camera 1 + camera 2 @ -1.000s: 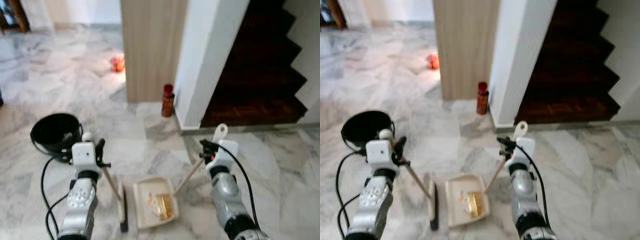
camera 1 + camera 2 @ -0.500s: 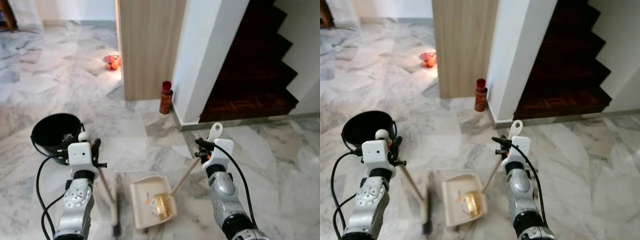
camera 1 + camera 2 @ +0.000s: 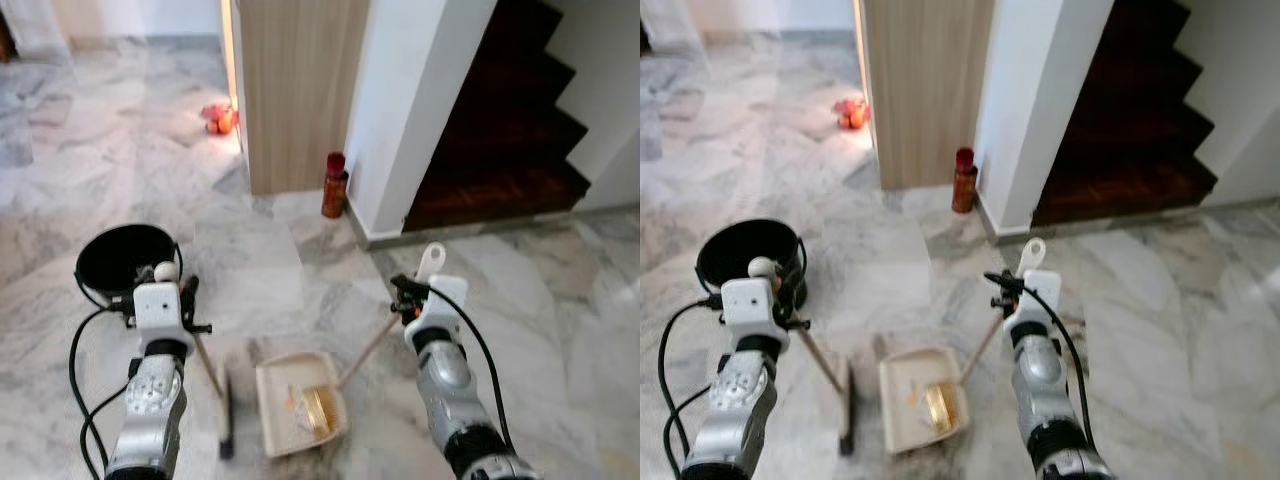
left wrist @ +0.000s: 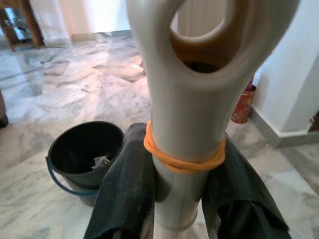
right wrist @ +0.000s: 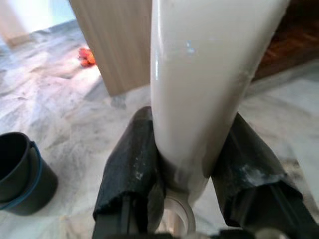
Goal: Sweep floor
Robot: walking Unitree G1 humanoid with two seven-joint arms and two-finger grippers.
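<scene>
We see left end effector (image 4: 182, 199) clamped on brush handle (image 4: 187, 124), right end effector (image 5: 192, 164) on dustpan handle (image 5: 199, 74); brush head (image 3: 226, 415) beside dustpan (image 3: 300, 402) on floor (image 3: 560, 300), keeping swept debris (image 3: 316, 408) contained for bucket (image 3: 125, 262).

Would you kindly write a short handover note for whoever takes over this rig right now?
Left pincer: shut on the broom handle; broom head on the marble floor.
Right pincer: shut on the dustpan handle; dustpan on the floor beside the broom head.
Done: debris lies in the dustpan.
Left: probably tip it into the black bucket, ahead on the robot's left.
</scene>
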